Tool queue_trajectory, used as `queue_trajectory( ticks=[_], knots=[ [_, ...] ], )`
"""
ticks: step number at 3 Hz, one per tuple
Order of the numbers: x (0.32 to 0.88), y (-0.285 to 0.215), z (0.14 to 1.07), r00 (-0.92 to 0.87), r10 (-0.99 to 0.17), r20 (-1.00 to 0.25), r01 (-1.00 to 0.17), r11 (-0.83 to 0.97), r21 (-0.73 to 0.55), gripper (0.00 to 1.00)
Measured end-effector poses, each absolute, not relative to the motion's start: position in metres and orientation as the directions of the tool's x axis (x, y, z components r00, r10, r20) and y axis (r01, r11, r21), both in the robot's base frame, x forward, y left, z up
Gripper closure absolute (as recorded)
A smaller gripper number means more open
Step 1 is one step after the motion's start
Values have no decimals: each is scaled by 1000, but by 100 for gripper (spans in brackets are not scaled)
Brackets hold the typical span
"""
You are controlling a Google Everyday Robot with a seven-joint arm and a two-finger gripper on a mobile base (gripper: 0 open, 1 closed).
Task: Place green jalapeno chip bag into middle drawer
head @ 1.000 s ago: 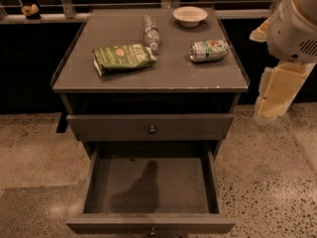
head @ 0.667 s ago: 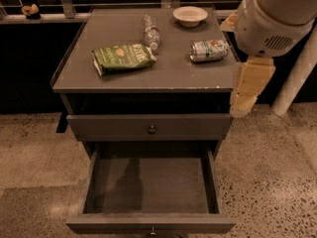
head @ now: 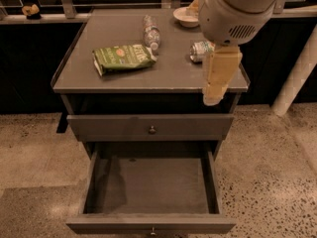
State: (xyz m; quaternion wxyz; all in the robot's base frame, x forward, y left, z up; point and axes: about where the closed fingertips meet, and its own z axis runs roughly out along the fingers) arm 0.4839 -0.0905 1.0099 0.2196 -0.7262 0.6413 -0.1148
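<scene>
The green jalapeno chip bag (head: 124, 58) lies flat on the left part of the cabinet top (head: 163, 76). The middle drawer (head: 158, 182) is pulled open below, and its floor is bare. My gripper (head: 212, 99) hangs pointing down over the cabinet's right front edge, well to the right of the bag and above the open drawer's right side. Nothing shows in it. The arm's large white housing (head: 237, 9) covers the back right of the top.
A clear plastic bottle (head: 151, 32) lies behind the bag. A silver-green can (head: 199, 50) lies on its side, partly behind my gripper. A white bowl (head: 184, 16) stands at the back. The upper drawer (head: 151, 128) is closed. A white post (head: 297, 73) stands at right.
My arm has swung left from beside the cabinet to over its right front edge, and now covers part of the can. The bag, bottle and drawers have not moved.
</scene>
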Motion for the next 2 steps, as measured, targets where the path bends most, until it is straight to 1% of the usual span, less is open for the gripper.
queue_trajectory(
  ticks=[1,2],
  knots=[
    [487,-95,1014,146,-978,-147,-878,-60,-475,0],
    [521,-96,1008,182,-954,-240,-885,-52,-463,0]
  ],
)
